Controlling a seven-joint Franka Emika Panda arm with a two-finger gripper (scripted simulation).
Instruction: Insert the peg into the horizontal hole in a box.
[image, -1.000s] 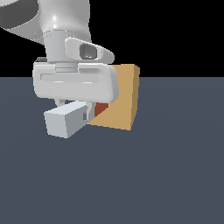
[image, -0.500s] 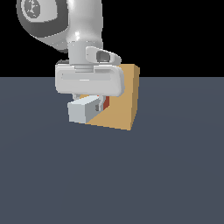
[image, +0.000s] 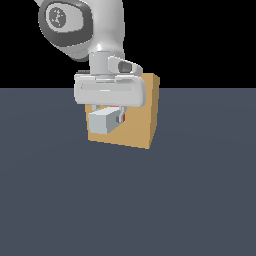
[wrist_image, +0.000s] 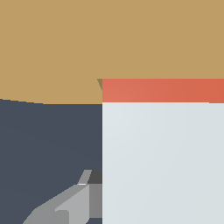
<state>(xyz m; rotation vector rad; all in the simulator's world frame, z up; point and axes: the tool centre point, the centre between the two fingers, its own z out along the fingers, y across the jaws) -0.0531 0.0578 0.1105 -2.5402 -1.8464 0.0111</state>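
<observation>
Peg in gripper, orange-red end partly inside the hole in the box.

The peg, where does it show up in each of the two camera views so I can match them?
Exterior view: the peg sits just under the claw, in front of the box, only a sliver of its orange-red end showing.
Wrist view: the peg fills much of the frame, its orange-red end partly inside the tan box.
Shared landmark: the tan box face around the peg's orange-red end.
</observation>
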